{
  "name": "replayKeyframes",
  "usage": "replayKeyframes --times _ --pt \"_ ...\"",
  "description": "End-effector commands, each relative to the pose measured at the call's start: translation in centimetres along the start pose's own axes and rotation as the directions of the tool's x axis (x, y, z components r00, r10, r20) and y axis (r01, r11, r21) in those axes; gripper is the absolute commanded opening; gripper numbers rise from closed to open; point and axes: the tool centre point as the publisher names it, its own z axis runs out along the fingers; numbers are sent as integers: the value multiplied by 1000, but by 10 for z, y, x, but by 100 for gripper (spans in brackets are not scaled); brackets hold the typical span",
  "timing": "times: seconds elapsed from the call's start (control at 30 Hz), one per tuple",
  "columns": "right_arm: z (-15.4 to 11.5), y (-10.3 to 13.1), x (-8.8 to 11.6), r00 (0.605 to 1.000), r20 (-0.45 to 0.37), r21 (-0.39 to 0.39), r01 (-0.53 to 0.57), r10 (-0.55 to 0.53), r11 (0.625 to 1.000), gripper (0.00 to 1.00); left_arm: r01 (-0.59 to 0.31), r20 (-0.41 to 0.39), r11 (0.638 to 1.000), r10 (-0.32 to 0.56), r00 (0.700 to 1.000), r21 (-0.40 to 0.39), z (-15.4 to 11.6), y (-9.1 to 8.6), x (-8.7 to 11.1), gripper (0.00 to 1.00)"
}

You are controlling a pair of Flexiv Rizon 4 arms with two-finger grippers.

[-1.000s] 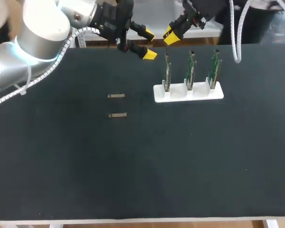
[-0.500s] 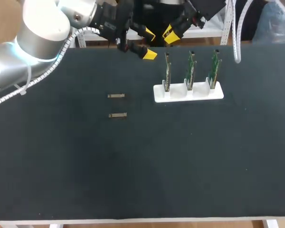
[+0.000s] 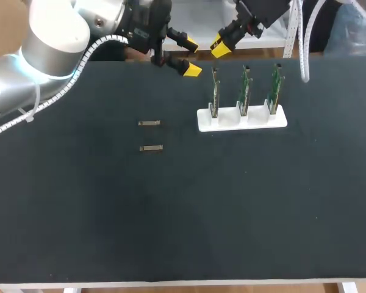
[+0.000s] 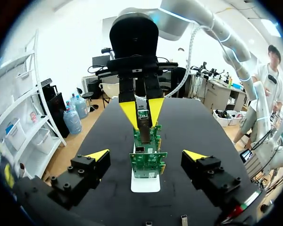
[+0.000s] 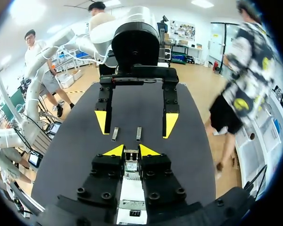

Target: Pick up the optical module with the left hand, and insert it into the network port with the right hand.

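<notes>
My right gripper (image 3: 219,47) hangs above the back of the table, over the left end of the board holder (image 3: 242,118), shut on a small metal optical module (image 5: 130,165). The left wrist view shows that module (image 4: 144,123) between the right gripper's yellow fingers (image 4: 129,111), just above the row of green boards (image 4: 147,160). My left gripper (image 3: 188,56) hovers open just to its left, nothing between its fingers (image 4: 98,155). Two more optical modules (image 3: 149,123) (image 3: 151,148) lie flat on the black table.
The white holder carries three upright green circuit boards (image 3: 245,90) at the back right of centre. The black tabletop (image 3: 183,213) stretches wide towards the front edge. A white cable (image 3: 302,55) hangs by the right arm.
</notes>
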Motion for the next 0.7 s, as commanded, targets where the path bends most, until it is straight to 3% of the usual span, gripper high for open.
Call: replayKeyframes --times 0.03,0.7 --pt "0 -7 1 1000 3 -328 -1 2 945 0 0 -3 1000 0 1000 4 1 2 -1 100" --pt "5 -20 7 1000 1 -324 -9 10 946 0 0 -3 1000 0 1000 4 1 2 -1 100"
